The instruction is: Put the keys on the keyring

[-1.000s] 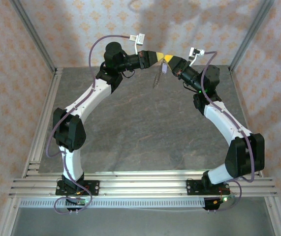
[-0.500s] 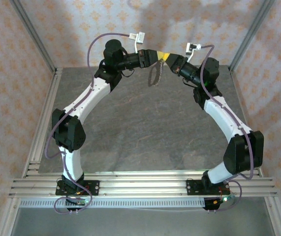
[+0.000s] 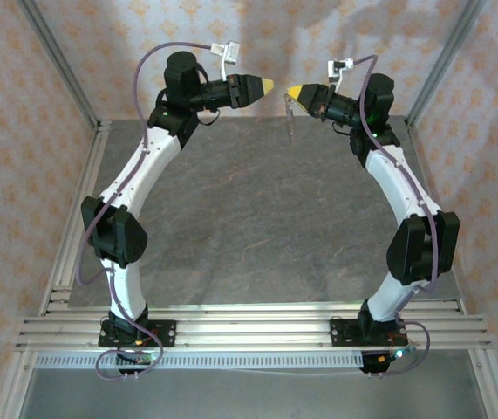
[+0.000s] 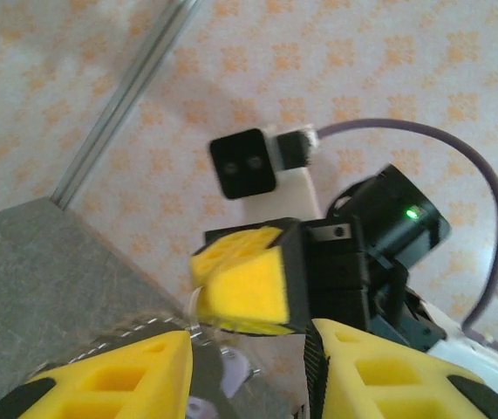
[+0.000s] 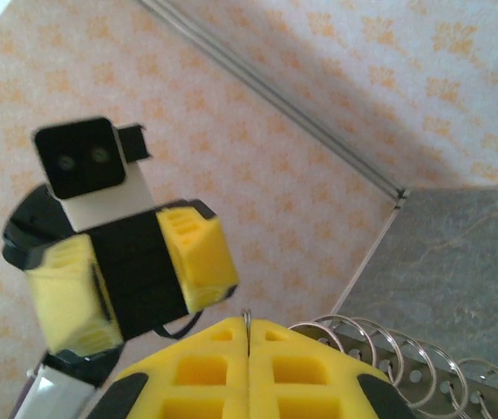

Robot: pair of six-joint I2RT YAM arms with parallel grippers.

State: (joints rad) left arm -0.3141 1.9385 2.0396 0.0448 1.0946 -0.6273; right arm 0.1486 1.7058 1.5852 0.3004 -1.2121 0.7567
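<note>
Pinching keyring (image 5: 405,375) aloft in right gripper (image 3: 295,91); left gripper (image 3: 264,85) spread, empty, opposite. Seemingly ending threading, key (image 4: 234,377) dangling below. Next: bringing hands together, closing left gripper on keyring.

2 hands (L (image 3: 269,85), R (image 3: 290,92)), 1 keyring (image 5: 410,367), 1 table (image 3: 249,227).

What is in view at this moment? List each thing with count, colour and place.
keyring: one, thin wire with a row of small silvery loops, hanging from the right hand above the far end of the table
key: one, pale lilac head, by the ring below the right hand; blade unclear
table: one, grey, under both arms
walls: pale with orange pattern, around the table
frame rails: silver, near edge
left hand: yellow fingers, open, empty, facing the right hand
right hand: yellow fingers, shut on the keyring
</note>
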